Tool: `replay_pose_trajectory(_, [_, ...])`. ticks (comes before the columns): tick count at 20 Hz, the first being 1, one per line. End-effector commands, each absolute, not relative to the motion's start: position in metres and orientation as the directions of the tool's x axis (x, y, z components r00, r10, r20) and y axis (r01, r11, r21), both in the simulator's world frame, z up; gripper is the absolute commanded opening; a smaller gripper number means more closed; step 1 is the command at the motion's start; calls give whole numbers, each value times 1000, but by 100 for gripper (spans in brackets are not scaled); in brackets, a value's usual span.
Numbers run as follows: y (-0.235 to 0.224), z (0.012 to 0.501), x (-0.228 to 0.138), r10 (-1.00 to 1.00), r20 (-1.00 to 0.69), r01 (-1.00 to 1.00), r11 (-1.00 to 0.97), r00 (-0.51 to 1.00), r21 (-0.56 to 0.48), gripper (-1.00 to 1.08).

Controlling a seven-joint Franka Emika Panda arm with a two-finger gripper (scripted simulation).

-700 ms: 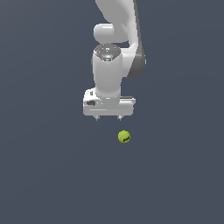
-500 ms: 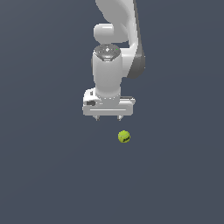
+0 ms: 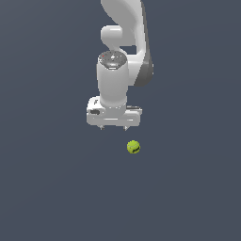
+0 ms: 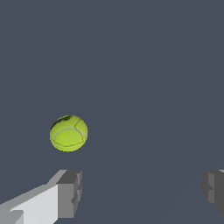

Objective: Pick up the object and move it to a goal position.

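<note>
While pincer [image 3: 113,127] gapes, ball [image 3: 133,147] near, untouched

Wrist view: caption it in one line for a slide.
Open gripper with the yellow-green ball lying outside its fingers, not yet grasped.

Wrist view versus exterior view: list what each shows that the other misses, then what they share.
Only the wrist view shows the seam lines on the ball and the wide gap between the grey fingertips, with the ball outside it. Only the exterior view shows the white arm above the gripper. Both show the ball lying free, with the gripper open.
</note>
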State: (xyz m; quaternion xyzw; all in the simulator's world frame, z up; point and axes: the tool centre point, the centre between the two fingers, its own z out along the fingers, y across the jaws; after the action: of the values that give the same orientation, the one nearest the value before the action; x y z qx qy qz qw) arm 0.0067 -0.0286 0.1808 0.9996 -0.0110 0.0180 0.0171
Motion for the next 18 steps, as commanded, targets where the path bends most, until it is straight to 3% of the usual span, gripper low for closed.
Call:
replay_pose_trajectory(1, [-27, 180, 7, -21, 37, -22, -999, 999, 34, 100])
replay_pose_trajectory(18, [55, 102, 21, -53, 5, -53, -999, 999, 4, 100])
